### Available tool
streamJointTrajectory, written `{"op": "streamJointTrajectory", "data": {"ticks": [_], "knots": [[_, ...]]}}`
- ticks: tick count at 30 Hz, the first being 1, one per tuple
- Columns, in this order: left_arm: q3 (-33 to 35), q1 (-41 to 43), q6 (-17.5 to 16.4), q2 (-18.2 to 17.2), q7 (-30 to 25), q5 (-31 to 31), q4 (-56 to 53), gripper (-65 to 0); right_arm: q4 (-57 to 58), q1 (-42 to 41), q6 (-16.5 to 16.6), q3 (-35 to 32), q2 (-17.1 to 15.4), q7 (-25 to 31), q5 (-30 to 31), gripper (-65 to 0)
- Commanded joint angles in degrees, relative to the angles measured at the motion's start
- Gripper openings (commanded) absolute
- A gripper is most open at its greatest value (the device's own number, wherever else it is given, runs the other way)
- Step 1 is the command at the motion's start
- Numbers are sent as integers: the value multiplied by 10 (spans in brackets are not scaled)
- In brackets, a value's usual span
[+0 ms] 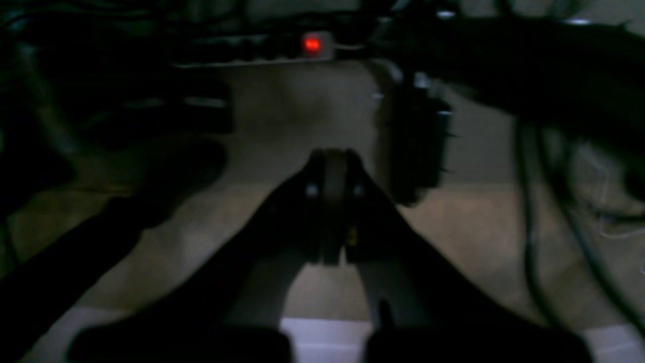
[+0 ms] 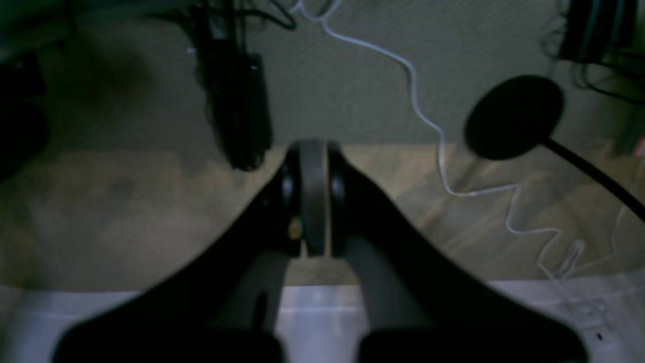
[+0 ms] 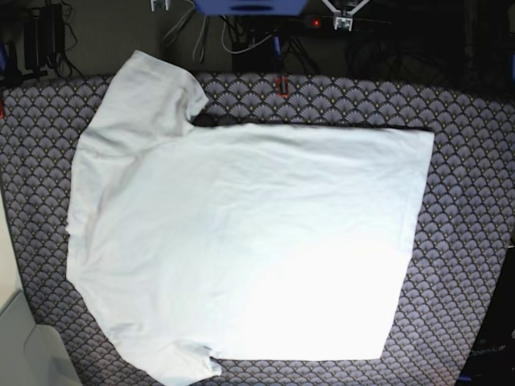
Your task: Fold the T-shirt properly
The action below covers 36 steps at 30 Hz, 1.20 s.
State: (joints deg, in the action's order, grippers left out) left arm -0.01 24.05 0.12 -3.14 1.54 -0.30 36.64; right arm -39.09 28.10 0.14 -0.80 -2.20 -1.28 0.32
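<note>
The white T-shirt (image 3: 241, 241) lies spread flat in the base view, with its sleeves at the upper left and lower left and its straight hem on the right. Only a small part of each arm shows at the top edge of that view. In the left wrist view my left gripper (image 1: 335, 156) is shut with nothing between its fingers, over dim bare floor. In the right wrist view my right gripper (image 2: 312, 148) is likewise shut and empty, away from the shirt. The T-shirt does not show in either wrist view.
A purple-grey scallop-patterned cloth (image 3: 467, 241) lies under the shirt. Cables and boxes (image 3: 257, 32) sit beyond its far edge. A power strip with a red light (image 1: 312, 44) shows in the left wrist view. A white cable (image 2: 428, 126) and a black round disc (image 2: 511, 116) show in the right wrist view.
</note>
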Motion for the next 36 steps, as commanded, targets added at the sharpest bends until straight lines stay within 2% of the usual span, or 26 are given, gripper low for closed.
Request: {"op": "streamJointTrajectory", "data": {"ticks": [1, 9, 11, 13, 16, 20, 22, 24, 26, 29, 31, 33, 34, 36], "knots": [[1, 21, -2, -8, -11, -2, 45, -647, -29, 25, 1, 0, 0, 7, 1, -650], [0, 183, 0, -37, -10, -3, 336, -647, -300, 188, 1, 4, -28, 4, 2, -650], [0, 207, 0, -39, -8, -8, 400, -647, -373, 221, 1, 5, -36, -13, 2, -650], [-1, 233, 0, -44, 23, -36, 471, -647, -465, 255, 1, 5, -45, -51, 3, -650], [-1, 252, -1, -73, 98, -99, 578, -647, -599, 293, 1, 12, -58, -107, 3, -650], [-1, 256, 1, -119, 179, -193, 688, -647, -731, 311, 1, 38, -63, -178, 3, -650], [-1, 253, 2, -140, 198, -227, 724, -647, -766, 308, 1, 51, -63, -205, 3, -650], [-2, 250, 3, -152, 201, -248, 750, -646, -770, 300, 2, 62, -69, -203, 3, -650], [-23, 250, 3, -153, 201, -257, 770, -645, -769, 283, 2, 63, -81, -205, 3, -649], [-76, 237, 3, -136, 204, -258, 782, -644, -769, 250, 2, 65, -84, -208, 3, -595], [-103, 225, 2, -128, 204, -258, 780, -613, -769, 225, 3, 65, -84, -208, 3, -539], [-129, 218, 2, -127, 204, -258, 779, -530, -768, 200, 4, 65, -84, -208, 4, -478], [-139, 218, 2, -127, 204, -258, 779, -478, -768, 185, 17, 65, -83, -209, 5, -452], [-150, 217, -3, -127, 204, -258, 779, -379, -767, 156, 68, 68, -81, -210, 14, -416]]}}
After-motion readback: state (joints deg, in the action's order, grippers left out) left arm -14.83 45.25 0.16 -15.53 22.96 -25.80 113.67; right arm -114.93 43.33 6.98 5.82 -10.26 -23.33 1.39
